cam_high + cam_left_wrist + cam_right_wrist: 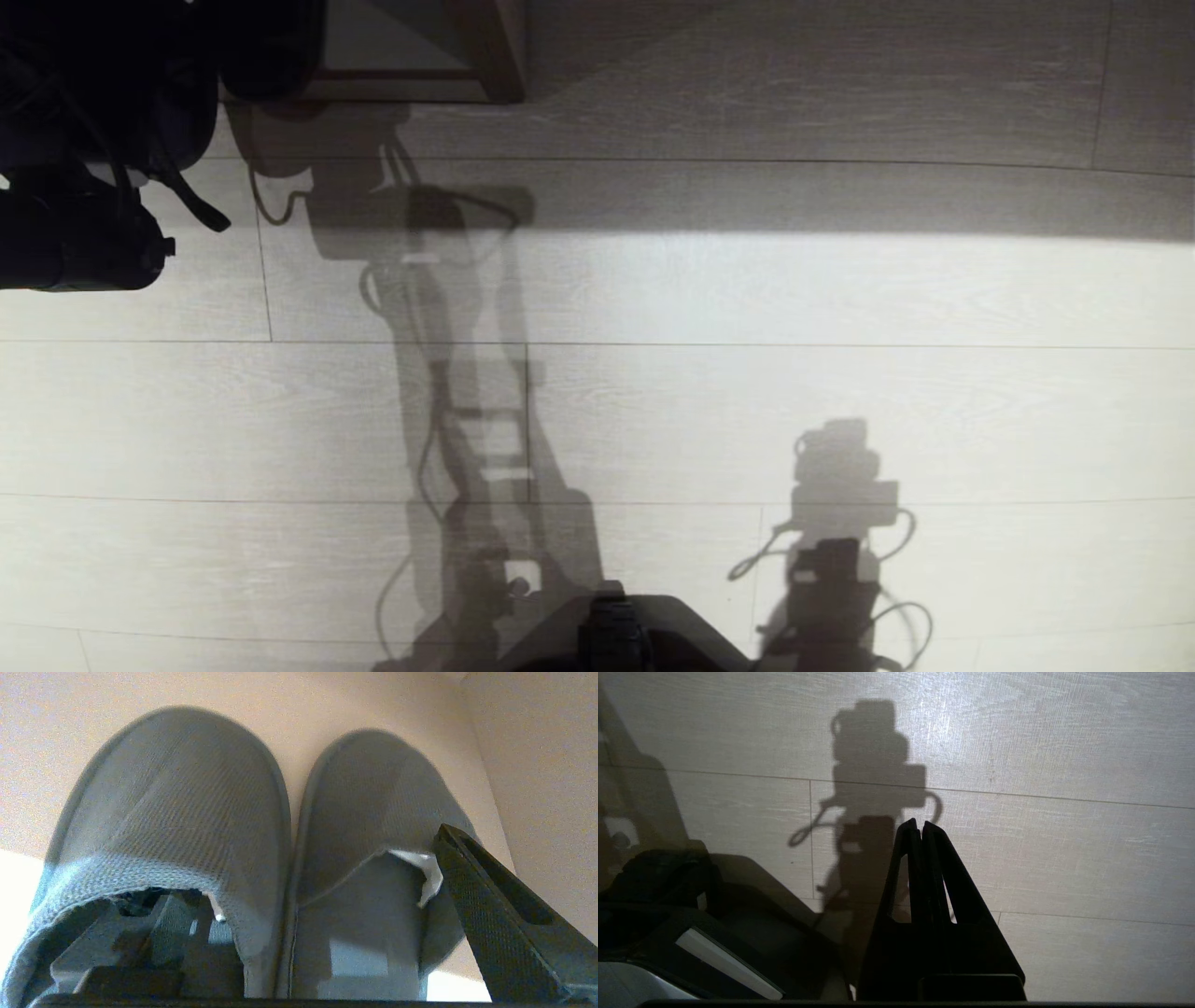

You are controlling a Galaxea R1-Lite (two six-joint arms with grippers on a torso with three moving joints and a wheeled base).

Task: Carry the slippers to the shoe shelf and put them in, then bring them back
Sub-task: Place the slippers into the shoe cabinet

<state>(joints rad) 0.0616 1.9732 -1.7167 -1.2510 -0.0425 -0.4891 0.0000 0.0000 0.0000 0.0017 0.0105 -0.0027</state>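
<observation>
We see the pair of dark charcoal fabric slippers (280,849), flat and round-toed, lying side by side with their inner edges touching on the pale base of the grey-beige wood-grain shoe shelf (537,765), toes pointing towards its back wall. Our left claw (299,933) stands spread wide: one black textured finger (486,914) lies along the outer edge of one slipper, by a white tag at its opening, while the other finger sits inside the mouth of the other slipper, so the claw is released and grips nothing. From the head camera, the left arm (93,140) is a dark mass reaching towards the brown-edged corner of the shelf at the far left, over the pale plank floor (840,392). The right claw (920,828) hangs parked above the floor with its fingers pressed together, holding nothing. We judge that the putting-in step is just finished and the bringing-back half is due. The next move calls for closing the left claw on both slippers at once, squeezing them together at their openings, then drawing them straight out without snagging the shelf's side wall.
</observation>
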